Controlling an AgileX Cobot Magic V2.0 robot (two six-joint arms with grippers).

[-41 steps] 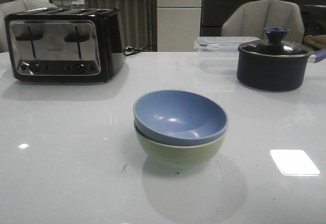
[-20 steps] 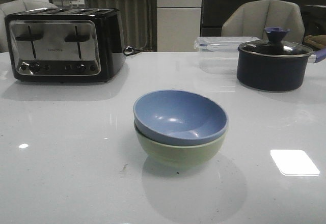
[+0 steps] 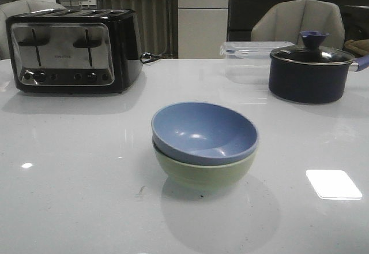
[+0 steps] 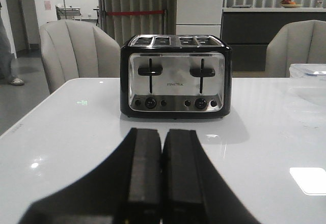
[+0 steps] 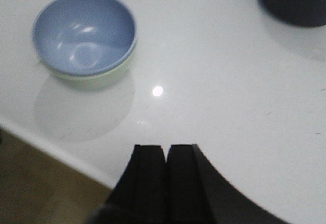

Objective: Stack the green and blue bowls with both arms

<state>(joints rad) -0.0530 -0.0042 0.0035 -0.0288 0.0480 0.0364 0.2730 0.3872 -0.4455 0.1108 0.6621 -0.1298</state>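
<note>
The dusty blue bowl sits nested inside the pale green bowl in the middle of the white table. The right wrist view shows the same stack, blue bowl over a sliver of green bowl. My right gripper is shut and empty, held above the table's near edge, well apart from the bowls. My left gripper is shut and empty, low over the table and facing the toaster. Neither arm shows in the front view.
A black and chrome toaster stands at the back left. A dark lidded pot sits at the back right, with a clear lidded box behind it. Chairs stand beyond the table. The table's near edge drops to the floor.
</note>
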